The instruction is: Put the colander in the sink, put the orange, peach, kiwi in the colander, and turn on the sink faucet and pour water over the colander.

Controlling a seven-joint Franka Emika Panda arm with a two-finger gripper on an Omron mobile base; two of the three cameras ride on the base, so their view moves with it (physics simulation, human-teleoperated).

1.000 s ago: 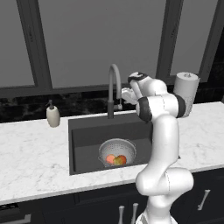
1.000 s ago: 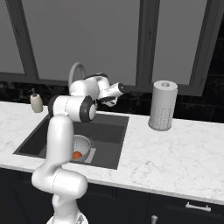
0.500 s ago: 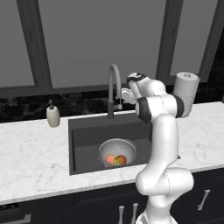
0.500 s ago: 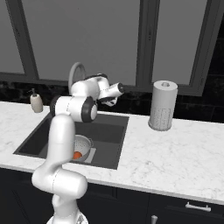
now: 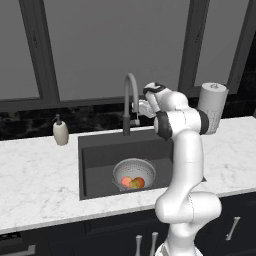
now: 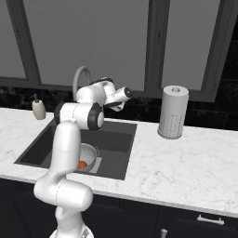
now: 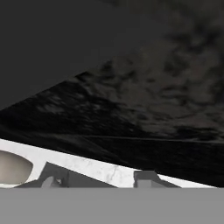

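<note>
The colander (image 5: 134, 172) sits in the sink (image 5: 100, 160) with the peach (image 5: 126, 181), the kiwi (image 5: 134, 185) and the orange (image 5: 141, 182) inside it. From the right base view the colander (image 6: 89, 155) is partly hidden by my arm, and the orange (image 6: 82, 164) shows in it. The sink faucet (image 5: 130, 95) arches over the basin, with no water running. My gripper (image 5: 140, 108) is held just right of the faucet's neck, above its side lever. In the hand view the gripper (image 7: 99, 179) has its fingertips (image 7: 146, 177) apart with nothing between them.
A beige soap dispenser (image 5: 60, 131) stands on the counter left of the sink. A paper towel roll (image 5: 213, 106) stands at the back right (image 6: 173, 112). A dark backsplash (image 7: 153, 109) runs close behind the faucet. White marble counter (image 6: 186, 162) stretches right of the sink.
</note>
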